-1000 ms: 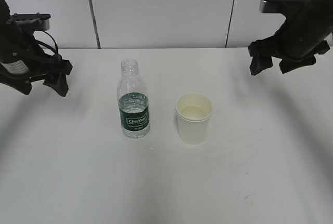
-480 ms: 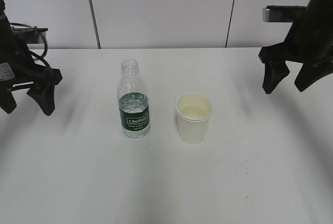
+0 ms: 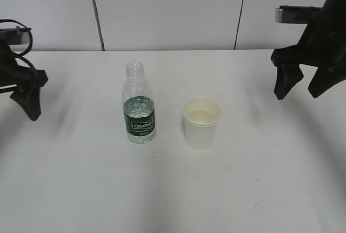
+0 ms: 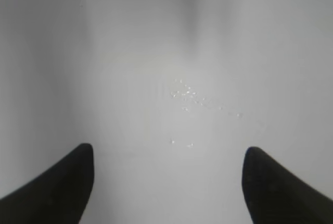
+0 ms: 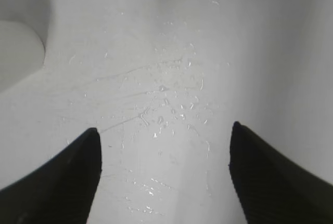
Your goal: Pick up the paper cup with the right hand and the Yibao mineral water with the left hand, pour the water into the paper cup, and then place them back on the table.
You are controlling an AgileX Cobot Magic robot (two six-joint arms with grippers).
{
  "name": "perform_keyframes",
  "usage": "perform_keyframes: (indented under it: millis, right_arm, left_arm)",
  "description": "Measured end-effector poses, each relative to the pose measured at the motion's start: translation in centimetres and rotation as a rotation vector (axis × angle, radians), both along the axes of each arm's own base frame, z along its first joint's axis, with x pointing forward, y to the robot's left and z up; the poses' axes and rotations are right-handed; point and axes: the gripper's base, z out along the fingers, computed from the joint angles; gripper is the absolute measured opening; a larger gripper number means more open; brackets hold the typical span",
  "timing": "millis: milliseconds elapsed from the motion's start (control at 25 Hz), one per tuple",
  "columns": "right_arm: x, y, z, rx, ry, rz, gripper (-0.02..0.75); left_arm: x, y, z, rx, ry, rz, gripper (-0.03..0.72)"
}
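Where the smooth white table (image 3: 173, 190) lies nearest, only faint scuffs are seen. Further back, the ribbed clear bottle (image 3: 139, 106), uncapped and green-labelled, is stood upright just left of the tapered cream paper cup (image 3: 201, 122), not touching. Beyond, at either edge, the black left gripper (image 4: 166, 182) and right gripper (image 5: 164, 174) are held spread wide, empty.
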Motion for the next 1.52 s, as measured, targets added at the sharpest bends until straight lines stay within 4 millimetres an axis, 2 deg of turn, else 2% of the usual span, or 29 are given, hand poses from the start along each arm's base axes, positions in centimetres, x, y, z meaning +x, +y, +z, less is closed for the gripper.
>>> perform_keyframes:
  millis: [200,440,800,1080,1280,1520]
  right_arm:
    - [-2.5,-0.4,1.7,-0.026,-0.028,0.005,0.594]
    - [-6.7,-0.9,2.9,-0.046,-0.032,0.010,0.594]
    - [-13.9,-1.5,2.3,-0.052,-0.001,0.012,0.594]
    - [-18.6,-1.8,2.3,-0.051,-0.038,0.011,0.594]
    - [-22.0,-2.3,2.3,-0.069,-0.092,0.014,0.594]
    - [-26.1,-3.2,1.1,-0.139,-0.148,0.026,0.594]
  left_arm:
    - [-3.7,1.2,0.8,0.004,0.022,0.026,0.531]
    - [-7.9,1.3,1.8,-0.025,0.019,0.037,0.531]
    - [-15.3,1.7,3.0,-0.043,-0.045,0.040,0.531]
    - [-21.1,2.1,2.5,-0.052,-0.156,0.041,0.531]
    - [-24.4,2.3,2.5,-0.060,-0.250,0.039,0.524]
    - [-27.5,2.5,3.4,-0.075,-0.420,0.035,0.521]
